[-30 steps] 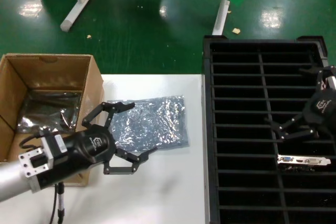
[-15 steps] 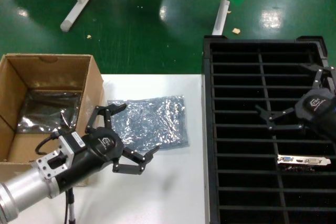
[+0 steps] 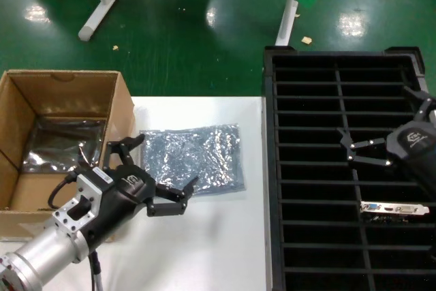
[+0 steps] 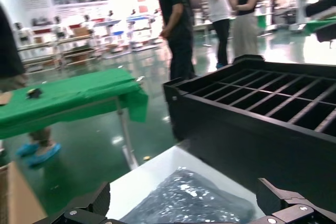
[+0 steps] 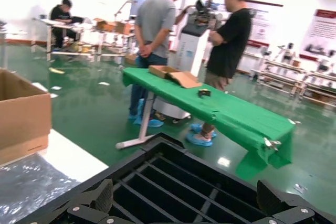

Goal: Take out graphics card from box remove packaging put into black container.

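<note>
From the head view, the left gripper (image 3: pixel 151 176) hung spread over the packaging (image 3: pixel 194 157) near the table's (image 3: pixel 218 250) far edge, beside the box (image 3: pixel 61 134); the right gripper (image 3: pixel 385 138) — also spread, holding nothing — hovered above the black container (image 3: pixel 306 168), where the graphics card (image 3: pixel 395 208) stood slotted near its right wall. The left wrist view showed the crinkly bag (image 4: pixel 189 200) between open fingers (image 4: pixel 286 203). The right wrist view showed slots (image 5: pixel 173 182).

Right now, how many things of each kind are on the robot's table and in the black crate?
Cardboard box: 1
Anti-static bags: 2, one flat on the table, one inside the box
Black slotted crate: 1
Graphics card: 1
Total: 5
</note>
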